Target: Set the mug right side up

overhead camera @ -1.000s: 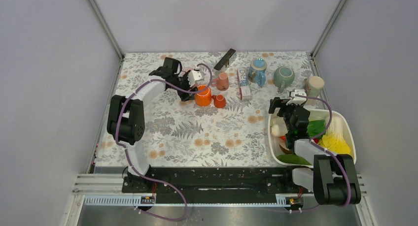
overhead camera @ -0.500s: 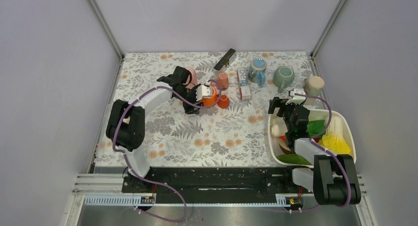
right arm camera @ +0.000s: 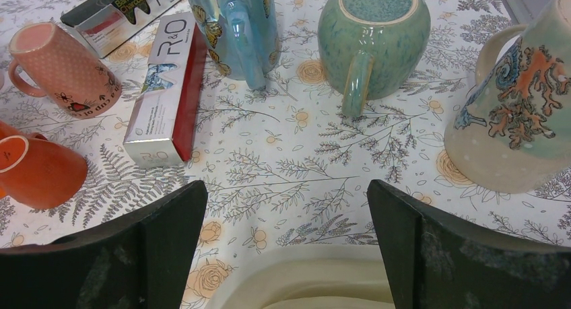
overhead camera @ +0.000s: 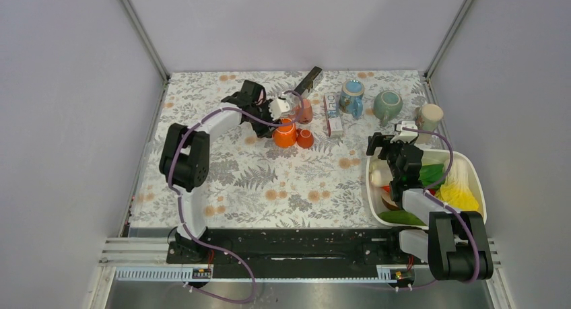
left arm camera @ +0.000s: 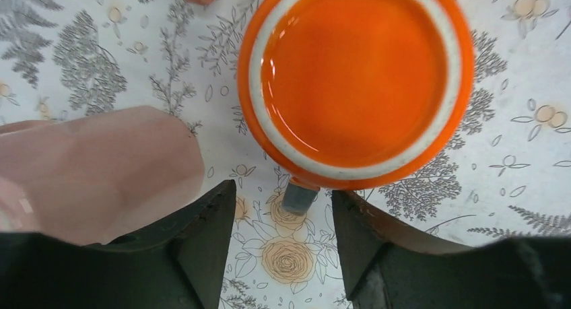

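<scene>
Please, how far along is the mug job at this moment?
Done: nothing visible; the orange mug seems to stand upside down, with what looks like its pale foot ring facing up. In hand: the open left gripper hovers beside it, touching nothing. Left: grasp, flip, set down. The right gripper is open, empty.

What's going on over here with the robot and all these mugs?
The left arm is working on the orange mug, which is meant to end up right side up. The mug appears to sit bottom-up on the floral tablecloth. The left gripper hovers beside it, fingers apart, holding nothing. A pink mug is close by. The right gripper hangs open and empty above the rim of the white tub.
</scene>
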`<action>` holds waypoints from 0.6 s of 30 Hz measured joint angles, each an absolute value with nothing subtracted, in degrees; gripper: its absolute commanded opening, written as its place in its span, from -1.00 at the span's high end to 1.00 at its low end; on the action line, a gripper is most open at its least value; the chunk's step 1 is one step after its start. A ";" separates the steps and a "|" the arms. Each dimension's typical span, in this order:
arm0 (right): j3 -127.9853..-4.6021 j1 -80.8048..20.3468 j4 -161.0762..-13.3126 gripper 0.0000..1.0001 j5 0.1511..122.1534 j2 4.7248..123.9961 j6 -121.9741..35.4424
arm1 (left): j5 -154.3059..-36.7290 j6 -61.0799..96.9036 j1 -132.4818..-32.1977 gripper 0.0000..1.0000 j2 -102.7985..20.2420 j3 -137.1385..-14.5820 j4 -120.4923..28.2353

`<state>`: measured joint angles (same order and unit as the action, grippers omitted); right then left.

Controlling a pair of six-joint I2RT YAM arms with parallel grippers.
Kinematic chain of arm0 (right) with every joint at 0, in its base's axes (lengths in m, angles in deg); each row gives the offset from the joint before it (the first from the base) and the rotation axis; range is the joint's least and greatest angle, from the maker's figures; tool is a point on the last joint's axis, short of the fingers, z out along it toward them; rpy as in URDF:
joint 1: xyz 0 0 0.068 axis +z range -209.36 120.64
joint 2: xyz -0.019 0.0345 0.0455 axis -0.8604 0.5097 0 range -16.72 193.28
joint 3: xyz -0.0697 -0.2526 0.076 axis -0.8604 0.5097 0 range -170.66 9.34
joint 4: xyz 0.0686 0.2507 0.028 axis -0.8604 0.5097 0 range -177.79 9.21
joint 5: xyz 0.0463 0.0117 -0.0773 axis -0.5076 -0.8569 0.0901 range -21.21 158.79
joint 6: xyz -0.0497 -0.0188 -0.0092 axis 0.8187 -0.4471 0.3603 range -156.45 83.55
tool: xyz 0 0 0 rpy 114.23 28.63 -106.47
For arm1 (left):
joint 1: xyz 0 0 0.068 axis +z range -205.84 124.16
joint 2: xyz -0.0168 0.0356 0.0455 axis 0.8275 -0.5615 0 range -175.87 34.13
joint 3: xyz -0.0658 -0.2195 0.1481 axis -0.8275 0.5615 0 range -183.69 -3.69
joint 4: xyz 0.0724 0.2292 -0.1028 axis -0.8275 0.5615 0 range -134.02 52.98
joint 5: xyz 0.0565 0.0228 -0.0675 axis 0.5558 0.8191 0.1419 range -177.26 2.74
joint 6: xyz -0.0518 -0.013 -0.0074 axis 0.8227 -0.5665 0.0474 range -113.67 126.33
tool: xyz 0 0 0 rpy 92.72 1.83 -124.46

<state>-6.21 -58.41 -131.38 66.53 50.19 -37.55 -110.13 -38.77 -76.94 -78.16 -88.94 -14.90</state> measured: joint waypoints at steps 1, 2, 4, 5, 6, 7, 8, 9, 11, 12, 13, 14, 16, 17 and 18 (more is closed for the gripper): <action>-6.21 -58.41 -131.38 -0.97 66.55 50.19 -37.55 | -109.36 -39.01 -76.94 -0.06 -79.10 -89.23 -15.14; -6.21 -58.41 -131.38 -0.97 66.53 50.19 -37.55 | -108.80 -39.36 -76.94 0.03 -79.82 -89.23 -15.10; -6.23 -58.41 -131.38 -0.97 66.53 50.19 -37.55 | -107.81 -40.15 -77.01 0.06 -80.68 -89.23 -14.62; -6.23 -58.41 -131.38 -0.97 66.55 50.19 -37.55 | -107.46 -40.41 -77.07 0.07 -80.87 -89.23 -14.55; -6.25 -58.41 -131.36 -0.97 66.53 50.19 -37.55 | -107.16 -40.69 -77.25 0.10 -81.05 -89.23 -14.59; -6.28 -58.41 -131.36 -0.97 66.53 50.19 -37.55 | -106.89 -40.91 -77.49 0.14 -81.22 -89.25 -14.57; -6.32 -58.41 -131.38 -0.97 66.53 50.19 -37.55 | -106.81 -41.13 -77.71 0.17 -81.42 -89.32 -14.55; -6.34 -58.41 -131.36 -0.97 66.53 50.19 -37.55 | -106.70 -41.31 -78.01 0.22 -81.75 -89.53 -14.38; -6.41 -58.41 -131.38 -0.97 66.53 50.19 -37.55 | -106.30 -41.55 -78.58 0.42 -82.69 -90.23 -13.81; -6.41 -58.41 -131.38 -0.97 66.53 50.19 -37.55 | -106.22 -41.48 -78.82 0.60 -83.19 -90.74 -13.50; -6.41 -58.41 -131.38 -0.97 66.55 50.19 -37.55 | -105.98 -41.48 -79.02 0.84 -83.71 -91.24 -13.26; -6.41 -58.41 -131.38 -0.97 66.53 50.19 -37.55 | -105.98 -41.15 -79.13 1.00 -84.13 -91.68 -13.09; -6.41 -58.41 -131.38 -0.97 66.53 50.22 -37.55 | -105.98 -40.78 -79.24 1.00 -84.37 -92.03 -12.91; -6.41 -58.41 -131.36 -0.97 66.53 50.22 -37.55 | -105.78 -40.45 -79.35 1.00 -84.37 -92.09 -12.89; -6.41 -58.41 -131.38 -0.97 66.53 50.22 -37.53 | -105.71 -39.78 -79.39 1.00 -84.37 -92.09 -12.78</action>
<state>-6.41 -58.41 -131.38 66.53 50.22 -37.53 -105.71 -39.78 -79.39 -84.37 -92.09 -12.78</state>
